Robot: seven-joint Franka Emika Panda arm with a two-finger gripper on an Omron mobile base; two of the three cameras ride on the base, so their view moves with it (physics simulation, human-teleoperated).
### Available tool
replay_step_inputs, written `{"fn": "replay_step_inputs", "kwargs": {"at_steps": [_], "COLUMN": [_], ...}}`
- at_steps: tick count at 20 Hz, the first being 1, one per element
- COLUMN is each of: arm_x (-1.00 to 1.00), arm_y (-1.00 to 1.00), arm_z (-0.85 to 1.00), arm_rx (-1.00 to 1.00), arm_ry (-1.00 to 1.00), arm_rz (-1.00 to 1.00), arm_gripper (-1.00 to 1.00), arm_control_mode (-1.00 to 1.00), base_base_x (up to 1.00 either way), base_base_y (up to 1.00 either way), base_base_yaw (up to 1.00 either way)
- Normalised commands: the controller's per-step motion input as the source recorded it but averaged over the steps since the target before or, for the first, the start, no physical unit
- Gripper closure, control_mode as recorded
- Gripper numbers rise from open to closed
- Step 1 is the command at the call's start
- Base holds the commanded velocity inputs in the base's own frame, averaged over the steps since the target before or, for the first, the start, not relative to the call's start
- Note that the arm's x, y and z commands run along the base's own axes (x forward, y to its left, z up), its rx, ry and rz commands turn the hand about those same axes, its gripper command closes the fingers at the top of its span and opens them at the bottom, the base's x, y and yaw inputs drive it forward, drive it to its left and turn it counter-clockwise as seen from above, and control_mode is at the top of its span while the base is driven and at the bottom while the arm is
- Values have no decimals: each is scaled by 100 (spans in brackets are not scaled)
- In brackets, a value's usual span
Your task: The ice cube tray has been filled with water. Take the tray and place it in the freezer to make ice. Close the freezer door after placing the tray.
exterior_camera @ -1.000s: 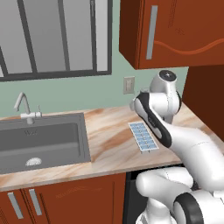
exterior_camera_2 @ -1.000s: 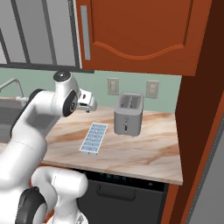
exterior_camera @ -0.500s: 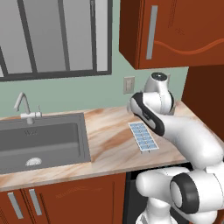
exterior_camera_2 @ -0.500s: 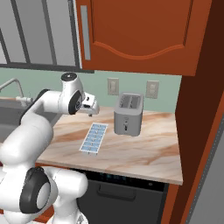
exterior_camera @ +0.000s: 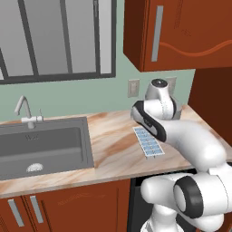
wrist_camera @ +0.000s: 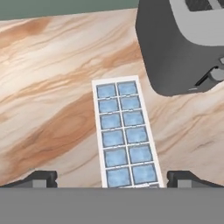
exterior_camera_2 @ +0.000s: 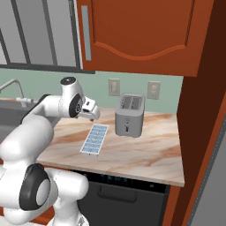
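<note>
- Jaws are spread wide and holding nothing. In the hand view the gripper point(wrist_camera: 112, 177) has one dark tip out on each side, and the ice cube tray point(wrist_camera: 126, 133) runs straight up the gap between them.
- The tray lies flat on the marble counter point(wrist_camera: 52, 105), two rows of pale-blue cells, not lifted at all. It looks right of centre between the tips, close to the right one, so the lineup still needs correcting.
- From the right base view the gripper point(exterior_camera_2: 90, 111) hangs above the far end of the tray point(exterior_camera_2: 94, 139), clearly apart from it, so I'd call this the approach-before-grasp step.
- My take on doing it well: centre the tray first, then come straight down, keep the tips straddling the narrow width, and close on the long white rims rather than poking into the cells. It's supposedly full of water, so keep it level when lifting, no wrist tilt.
- Watch the toaster point(exterior_camera_2: 129, 115), it sits just beside the tray's far end, so any sideways drift that way could bump it.
- Further out there's the sink point(exterior_camera: 43, 145) well off to the left, not in the way.
- Freezer isn't reached yet, so most of the job is still ahead.
</note>
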Motion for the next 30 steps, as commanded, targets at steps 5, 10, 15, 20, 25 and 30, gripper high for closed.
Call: {"fn": "replay_step_inputs", "kwargs": {"at_steps": [5,10,15,20,25,30], "arm_x": [0,0,0,0,0,0], "arm_y": [0,0,-1,-9,-23,-27], "arm_z": [-13,-10,-11,-7,-11,-11], "arm_rx": [0,0,0,0,2,3], "arm_ry": [-1,0,0,0,0,0], "arm_rz": [-17,-18,-23,-21,-13,-9], "arm_gripper": [-100,-100,-100,-100,-100,-100], "arm_control_mode": [-100,-100,-100,-100,-100,-100], "base_base_x": [0,0,0,0,0,0], "base_base_y": [0,0,0,0,0,0], "base_base_yaw": [0,0,0,0,0,0]}}
